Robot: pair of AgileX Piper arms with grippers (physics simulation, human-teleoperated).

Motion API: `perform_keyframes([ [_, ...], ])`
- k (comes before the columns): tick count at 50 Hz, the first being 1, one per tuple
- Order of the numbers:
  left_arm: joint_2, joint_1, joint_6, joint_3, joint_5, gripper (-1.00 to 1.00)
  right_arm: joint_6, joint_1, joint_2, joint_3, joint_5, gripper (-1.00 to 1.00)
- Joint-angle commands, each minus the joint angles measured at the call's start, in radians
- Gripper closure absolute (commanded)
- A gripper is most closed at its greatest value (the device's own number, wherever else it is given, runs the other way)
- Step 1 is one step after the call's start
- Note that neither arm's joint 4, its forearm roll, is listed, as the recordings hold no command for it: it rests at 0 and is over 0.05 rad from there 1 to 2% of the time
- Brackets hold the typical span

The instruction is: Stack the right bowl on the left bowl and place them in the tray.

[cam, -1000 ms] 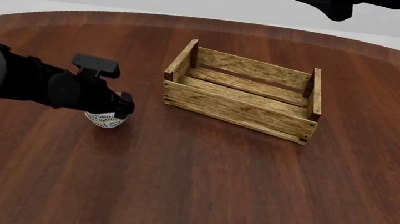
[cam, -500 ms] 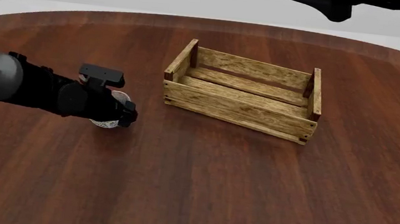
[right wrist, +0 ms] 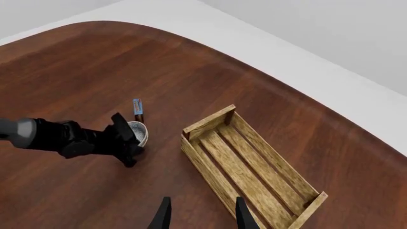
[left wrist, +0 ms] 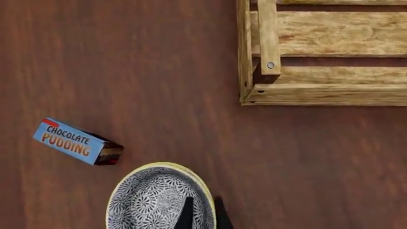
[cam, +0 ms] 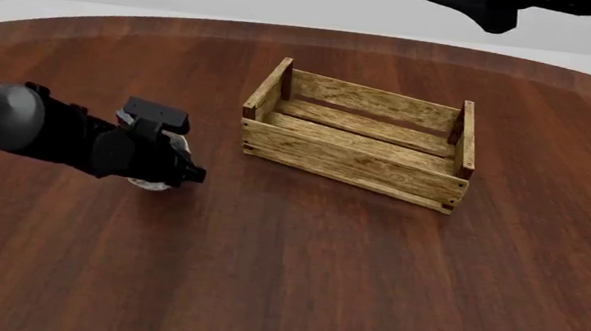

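Left wrist view: the left tool (left wrist: 202, 217) pinches the yellow-rimmed bowl (left wrist: 159, 200) at its rim, beside a blue box (left wrist: 76, 141) reading "CHOCOLATE PUDDING"; the crate (left wrist: 318, 93) lies apart. Front view: the arm hides the bowl on the counter (cam: 295, 281). Right wrist view: the right tool (right wrist: 198, 212) hangs open above the crate.

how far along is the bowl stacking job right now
Stacking looks done: only one bowl spot shows, with the cream-rimmed right bowl on top; the left bowl beneath cannot be seen. In hand: the left gripper is clamped on that bowl's rim, one finger inside and one outside. Left to do: carry the stack into the tray, which holds nothing. The right gripper hangs open above the tray's near side.
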Motion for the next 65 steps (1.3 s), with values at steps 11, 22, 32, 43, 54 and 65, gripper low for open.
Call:
perform_keyframes([
  [11, -0.033, -0.010, 0.006, 0.035, 0.014, 1.00, 0.018, 0.006, -0.060, 0.031, -0.012, -1.00],
  [22, -0.149, 0.010, 0.023, 0.042, 0.067, 1.00, 0.021, 0.005, -0.066, 0.029, -0.009, -1.00],
  [32, -0.234, 0.018, 0.039, 0.025, 0.124, 1.00, 0.026, -0.002, -0.074, 0.020, -0.003, -1.00],
  [43, -0.284, 0.025, 0.040, 0.018, 0.152, 1.00, 0.026, -0.004, -0.084, 0.018, 0.002, -1.00],
  [54, -0.329, 0.023, 0.056, -0.008, 0.197, 1.00, 0.029, -0.008, -0.090, 0.013, 0.009, -1.00],
  [65, -0.323, 0.012, 0.096, -0.076, 0.245, 1.00, 0.026, -0.016, -0.114, 0.010, 0.030, -1.00],
])
